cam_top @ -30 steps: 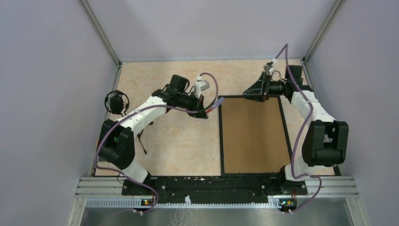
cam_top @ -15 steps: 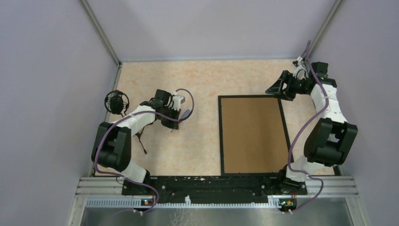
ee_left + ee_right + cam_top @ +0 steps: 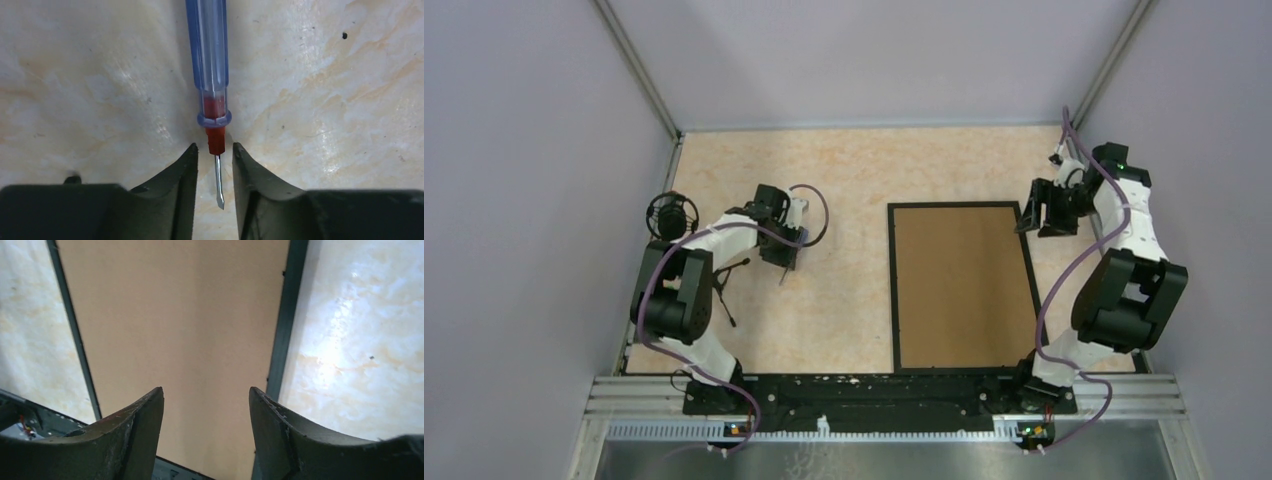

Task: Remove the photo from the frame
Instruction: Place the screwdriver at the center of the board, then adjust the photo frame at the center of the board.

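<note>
left tool [image 3: 215,149]: narrowly apart around screwdriver [image 3: 207,50] neck, not gripping, on desk [image 3: 325,100] | right tool [image 3: 206,392]: wide, empty, over face-down frame [image 3: 286,315]

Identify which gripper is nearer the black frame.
Right. The right gripper hovers over the frame at its right edge; the left gripper is well off its left side, straddling a screwdriver.

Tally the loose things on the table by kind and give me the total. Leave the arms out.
Picture frame, lying back up: 1
Screwdriver, blue handle: 1
Round black object, at the left edge: 1
Total: 3
</note>
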Available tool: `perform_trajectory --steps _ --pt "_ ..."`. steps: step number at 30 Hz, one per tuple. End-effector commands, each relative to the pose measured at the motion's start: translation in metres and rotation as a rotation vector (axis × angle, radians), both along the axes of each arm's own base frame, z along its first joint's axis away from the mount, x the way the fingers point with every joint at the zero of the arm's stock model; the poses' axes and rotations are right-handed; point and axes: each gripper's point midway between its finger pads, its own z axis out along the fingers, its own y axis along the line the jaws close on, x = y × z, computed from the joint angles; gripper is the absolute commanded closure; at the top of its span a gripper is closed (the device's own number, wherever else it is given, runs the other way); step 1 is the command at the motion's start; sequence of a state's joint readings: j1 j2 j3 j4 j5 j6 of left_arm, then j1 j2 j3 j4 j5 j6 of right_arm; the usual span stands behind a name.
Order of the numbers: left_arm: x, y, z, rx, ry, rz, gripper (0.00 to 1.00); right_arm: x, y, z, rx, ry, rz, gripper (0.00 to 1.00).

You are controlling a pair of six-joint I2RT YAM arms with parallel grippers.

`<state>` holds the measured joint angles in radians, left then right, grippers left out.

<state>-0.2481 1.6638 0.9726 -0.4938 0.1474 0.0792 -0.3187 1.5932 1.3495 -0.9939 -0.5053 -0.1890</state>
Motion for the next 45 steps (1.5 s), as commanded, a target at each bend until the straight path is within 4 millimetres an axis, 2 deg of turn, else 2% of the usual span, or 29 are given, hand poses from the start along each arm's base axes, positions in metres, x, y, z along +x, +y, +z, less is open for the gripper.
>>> perform_trajectory --steps 1,4,9,14,18,22,29,34,38,42,45 --pt "-0.007 0.013 -0.019 0.060 0.091 0.012 0.58 -0.012 -0.024 -0.006 -0.104 0.061 0.045 0.39" --pt "-0.003 -0.001 -0.005 -0.009 0.078 -0.031 0.48 -0.020 -0.031 -0.017 -0.133 0.118 0.057 0.40" --pt "0.016 -0.034 0.044 -0.122 -0.057 -0.168 0.26 -0.032 -0.039 -0.040 -0.168 0.192 0.079 0.44" --pt "0.026 -0.068 0.084 -0.126 -0.200 -0.309 0.19 -0.036 -0.042 -0.063 -0.195 0.236 0.078 0.46" --pt "0.022 -0.100 0.100 -0.136 -0.257 -0.404 0.18 -0.039 -0.047 -0.082 -0.250 0.254 0.105 0.48" --pt "0.015 -0.132 0.100 -0.165 -0.279 -0.479 0.19 -0.039 -0.047 -0.097 -0.273 0.261 0.116 0.50" --pt "0.011 -0.165 0.076 -0.218 -0.202 -0.460 0.20 -0.038 -0.041 -0.119 -0.307 0.267 0.130 0.55" --pt "0.008 -0.181 0.059 -0.231 -0.166 -0.473 0.23 -0.046 -0.041 -0.131 -0.335 0.289 0.137 0.67" --pt "0.008 -0.184 0.045 -0.228 -0.133 -0.459 0.26 -0.048 -0.037 -0.134 -0.326 0.297 0.135 0.83" --pt "0.014 -0.188 0.035 -0.240 -0.121 -0.444 0.31 -0.042 -0.020 -0.134 -0.302 0.281 0.162 0.95" --pt "0.017 -0.194 0.028 -0.297 -0.060 -0.436 0.32 -0.037 -0.003 -0.134 -0.281 0.280 0.178 0.99"
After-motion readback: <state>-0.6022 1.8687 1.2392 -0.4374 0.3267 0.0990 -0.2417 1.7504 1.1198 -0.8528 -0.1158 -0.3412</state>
